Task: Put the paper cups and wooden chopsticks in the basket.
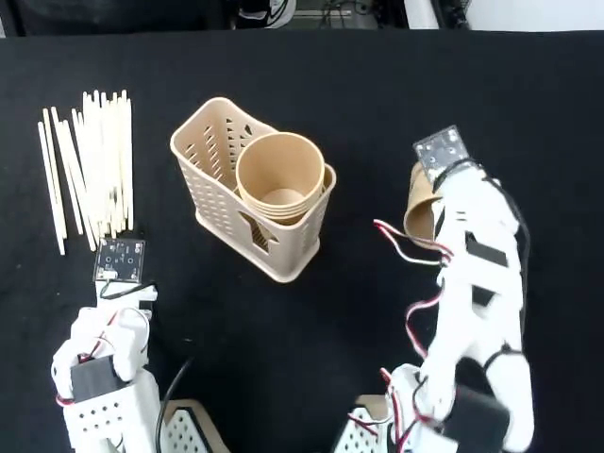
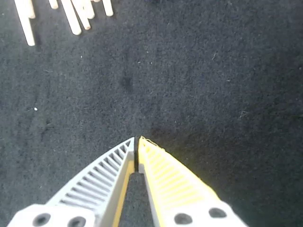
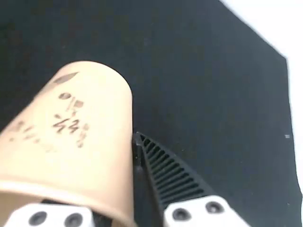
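The counter (image 1: 377, 85) is black. My right hand (image 3: 135, 142) is closed on a paper cup (image 3: 71, 142) that is tipped on its side, to the right of the basket (image 1: 283, 253). My left hand (image 2: 136, 142) is shut tight with nothing in it. The stacked cups (image 1: 280, 175) sit in the basket. The chopsticks (image 1: 94, 160) lie in a loose bunch on the counter, left of the basket.

White plastic shells and black servo blocks make up the left arm (image 1: 104, 377) and right arm (image 1: 481, 283), with red and white wires (image 1: 396, 241) looping loose. The left gripper (image 2: 137, 140) has one white ribbed finger, one yellow; the right arm's ribbed finger (image 3: 165, 172) is black.
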Robot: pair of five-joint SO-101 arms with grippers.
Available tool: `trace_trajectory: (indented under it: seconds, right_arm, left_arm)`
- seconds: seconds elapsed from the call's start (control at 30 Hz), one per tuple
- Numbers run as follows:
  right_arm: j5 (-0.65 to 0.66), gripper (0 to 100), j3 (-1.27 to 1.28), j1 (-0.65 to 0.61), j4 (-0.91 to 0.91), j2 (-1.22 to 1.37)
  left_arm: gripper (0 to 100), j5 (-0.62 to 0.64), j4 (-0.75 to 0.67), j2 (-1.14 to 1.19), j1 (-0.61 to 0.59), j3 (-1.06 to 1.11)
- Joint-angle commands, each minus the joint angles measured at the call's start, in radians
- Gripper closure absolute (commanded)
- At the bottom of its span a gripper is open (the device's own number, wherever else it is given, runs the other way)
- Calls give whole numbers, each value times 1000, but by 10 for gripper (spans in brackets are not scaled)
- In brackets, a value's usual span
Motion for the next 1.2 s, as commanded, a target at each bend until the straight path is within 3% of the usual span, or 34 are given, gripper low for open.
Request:
trace_trajectory:
  seconds: [0.0,0.27,0.53,0.93,1.17]
  right_arm:
    - [-25,986,-10,15,104,-143]
    - [-138,986,-352,-5,763,-409]
    - [-282,986,-874,-158,1300,-377]
    - [-554,986,-1414,-545,1553,-257]
    - [-566,986,-1535,-712,1605,-104]
  left_arm:
    - [967,-5,5,-2,4,18]
    - [967,-5,5,-2,4,18]
    - [967,-5,5,-2,4,18]
    - [967,-5,5,-2,4,18]
    - [967,-5,5,-2,4,18]
